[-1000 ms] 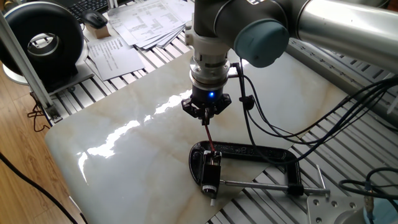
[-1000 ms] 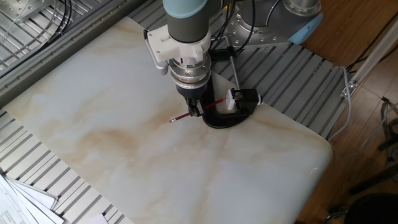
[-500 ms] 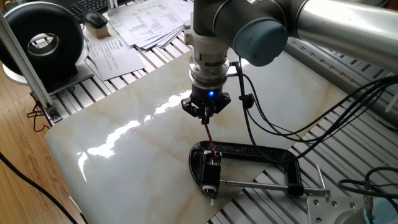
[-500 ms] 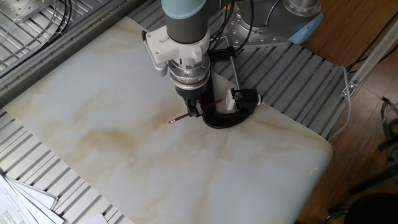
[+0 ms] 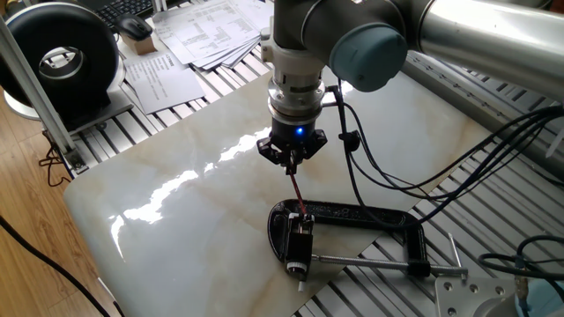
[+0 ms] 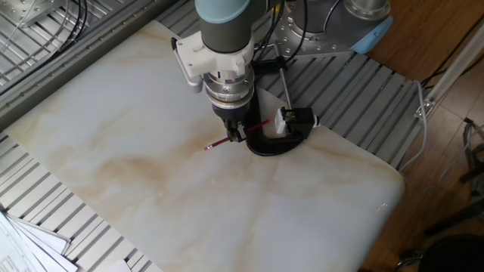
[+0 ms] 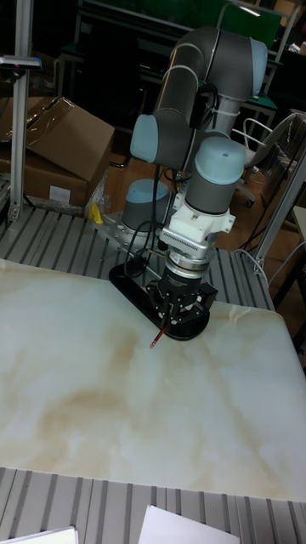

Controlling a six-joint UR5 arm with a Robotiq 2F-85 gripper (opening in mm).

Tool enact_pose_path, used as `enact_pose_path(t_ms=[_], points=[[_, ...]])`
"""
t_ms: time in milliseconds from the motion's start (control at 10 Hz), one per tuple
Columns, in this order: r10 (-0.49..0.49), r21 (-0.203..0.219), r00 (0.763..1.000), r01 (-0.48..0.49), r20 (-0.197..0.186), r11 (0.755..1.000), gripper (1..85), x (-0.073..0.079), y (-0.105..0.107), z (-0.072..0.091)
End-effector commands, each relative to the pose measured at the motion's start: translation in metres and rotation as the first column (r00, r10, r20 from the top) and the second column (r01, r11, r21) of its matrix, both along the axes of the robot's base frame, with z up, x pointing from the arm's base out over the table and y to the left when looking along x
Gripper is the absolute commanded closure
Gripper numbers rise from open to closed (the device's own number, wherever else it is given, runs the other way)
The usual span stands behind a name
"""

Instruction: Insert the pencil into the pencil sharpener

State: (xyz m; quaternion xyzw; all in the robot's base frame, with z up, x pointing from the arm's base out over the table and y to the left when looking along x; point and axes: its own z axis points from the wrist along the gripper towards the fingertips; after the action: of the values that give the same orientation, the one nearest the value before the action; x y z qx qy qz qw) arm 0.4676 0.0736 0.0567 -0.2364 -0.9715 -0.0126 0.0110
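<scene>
My gripper points down over the marble slab and is shut on the thin dark red pencil near its middle. The pencil lies almost level. One end reaches the mouth of the small black-and-white pencil sharpener, which is held in the black C-clamp. I cannot tell how deep the tip sits. From the other side, the pencil sticks out left of the gripper and runs right toward the sharpener. In the tall view the gripper partly hides the sharpener, and only the pencil's free end shows.
The clamp's steel screw rod runs out across the slab's edge. Black cables hang from the wrist over the clamp. Papers and a black round device lie beyond the marble slab, on the slatted aluminium table.
The gripper with the pencil has shifted very slightly away from the sharpener. The clamp and sharpener have not moved.
</scene>
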Motion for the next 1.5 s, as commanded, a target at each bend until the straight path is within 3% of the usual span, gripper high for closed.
enact_pose_path(t_ms=[0,300,400,500,700,800,900,1000,1200,1300,1400], points=[[0.009,0.011,1.000,-0.009,-0.004,1.000,84.3,0.002,-0.003,0.004],[0.067,0.001,0.998,-0.067,0.016,0.998,84.3,0.012,-0.007,0.008],[0.138,-0.042,0.990,-0.137,0.029,0.990,84.3,0.017,-0.019,0.007],[0.189,-0.038,0.981,-0.188,0.046,0.982,84.3,0.022,-0.019,0.007],[0.311,-0.041,0.949,-0.309,0.053,0.950,84.3,0.031,-0.018,0.013],[0.380,-0.054,0.923,-0.378,0.057,0.924,84.3,0.036,-0.018,0.016],[0.471,-0.068,0.879,-0.467,0.071,0.882,84.3,0.043,-0.015,0.017],[0.630,-0.095,0.773,-0.623,0.078,0.776,84.3,0.050,-0.015,0.018],[0.799,-0.075,0.600,-0.795,0.053,0.602,84.3,0.042,-0.012,0.018],[0.862,-0.086,0.506,-0.858,0.028,0.506,84.3,0.040,-0.017,0.018],[0.928,-0.112,0.372,-0.923,-0.017,0.368,84.3,0.042,-0.029,0.020]])
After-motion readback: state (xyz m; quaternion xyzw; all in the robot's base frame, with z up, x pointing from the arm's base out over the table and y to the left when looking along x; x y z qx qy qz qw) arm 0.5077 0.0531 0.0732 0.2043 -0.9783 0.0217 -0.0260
